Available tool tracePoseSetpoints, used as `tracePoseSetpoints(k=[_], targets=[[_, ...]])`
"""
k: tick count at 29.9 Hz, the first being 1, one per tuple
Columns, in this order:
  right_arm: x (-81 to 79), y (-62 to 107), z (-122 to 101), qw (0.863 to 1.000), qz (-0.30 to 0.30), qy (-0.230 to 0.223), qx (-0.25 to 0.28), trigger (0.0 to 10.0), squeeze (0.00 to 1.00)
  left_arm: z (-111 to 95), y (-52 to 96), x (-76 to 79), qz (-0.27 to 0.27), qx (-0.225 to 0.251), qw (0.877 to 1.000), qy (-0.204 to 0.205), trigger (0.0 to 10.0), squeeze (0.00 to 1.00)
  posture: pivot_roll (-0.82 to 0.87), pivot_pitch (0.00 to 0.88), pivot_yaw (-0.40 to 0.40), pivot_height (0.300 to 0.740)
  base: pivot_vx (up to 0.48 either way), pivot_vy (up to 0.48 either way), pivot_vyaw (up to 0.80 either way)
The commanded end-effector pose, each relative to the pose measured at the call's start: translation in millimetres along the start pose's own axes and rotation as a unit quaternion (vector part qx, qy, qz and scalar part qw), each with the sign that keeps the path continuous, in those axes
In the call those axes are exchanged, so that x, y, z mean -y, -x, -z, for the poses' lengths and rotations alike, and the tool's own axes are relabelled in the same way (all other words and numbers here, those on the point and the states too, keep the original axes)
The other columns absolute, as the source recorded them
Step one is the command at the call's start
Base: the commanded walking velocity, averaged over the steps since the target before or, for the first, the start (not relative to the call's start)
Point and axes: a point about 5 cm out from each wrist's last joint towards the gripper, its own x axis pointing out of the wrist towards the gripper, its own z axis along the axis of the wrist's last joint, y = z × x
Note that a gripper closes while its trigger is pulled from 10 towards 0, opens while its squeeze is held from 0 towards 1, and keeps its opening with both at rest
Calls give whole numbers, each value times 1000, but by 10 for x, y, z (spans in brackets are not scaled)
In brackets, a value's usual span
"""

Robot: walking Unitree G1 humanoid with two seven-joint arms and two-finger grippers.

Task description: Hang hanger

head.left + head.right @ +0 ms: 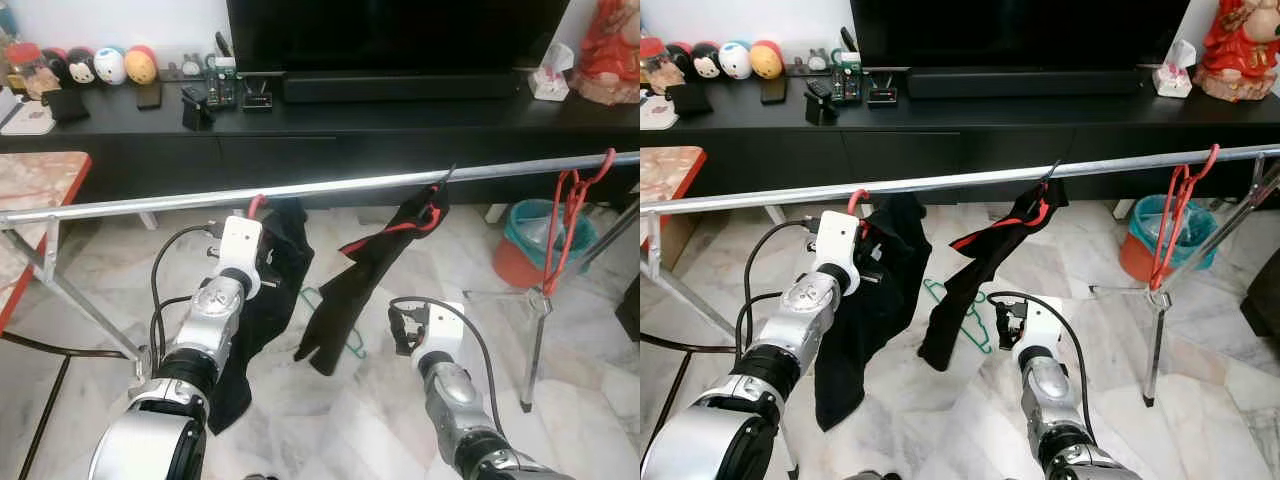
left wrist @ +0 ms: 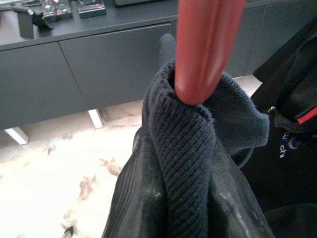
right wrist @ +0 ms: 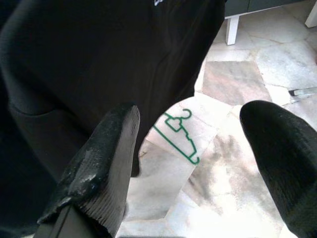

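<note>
A metal rail (image 1: 300, 190) runs across the scene from left to right, in front of a long black TV surface (image 1: 330, 125). At left, the left gripper (image 2: 193, 163) is raised to the rail, its fingers (image 2: 143, 198) pressed together on the ribbed collar of a dark garment (image 1: 262, 300) and on the red hanger (image 2: 205, 44) that pokes out of that collar; the hanger's red hook (image 1: 256, 205) sits at the rail just above the wrist. Just to the right, a second black garment with red trim (image 1: 370, 270) hangs from the rail by its own thin hook. A green hanger (image 3: 179, 135) lies on the marble floor (image 1: 380, 400) below and behind it. Lower and nearer, the right gripper (image 3: 190, 148) hovers below that second garment, its fingers (image 3: 99, 163) spread wide with nothing between them. Far right, a bunch of red hangers (image 1: 570, 215) dangles from the rail near its support post, with a teal and red bin (image 1: 530, 240) on the floor behind.
</note>
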Motion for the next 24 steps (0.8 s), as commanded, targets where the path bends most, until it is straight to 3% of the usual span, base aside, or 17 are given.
tracePoseSetpoints(k=[1, 8, 17, 24], targets=[[-9, 2, 3, 1000, 3, -4, 1, 10000, 0, -187, -77, 29, 4, 21, 1000, -6, 10000, 0, 16, 89, 28, 740, 0, 0, 0], [-4, 4, 7, 1000, 4, -5, 0, 10000, 0, -339, -134, -18, -20, 43, 999, 2, 10000, 0, 17, 87, 29, 740, 0, 0, 0], [9, 9, 19, 1000, 5, -4, -2, 10000, 0, -349, -207, -90, -55, -10, 998, -13, 10000, 0, 8, 90, 32, 740, 0, 0, 0], [10, 11, 23, 1000, 5, -4, -3, 10000, 0, -377, -232, -168, -91, -29, 995, 13, 10000, 0, 4, 96, 35, 740, 0, 0, 0]])
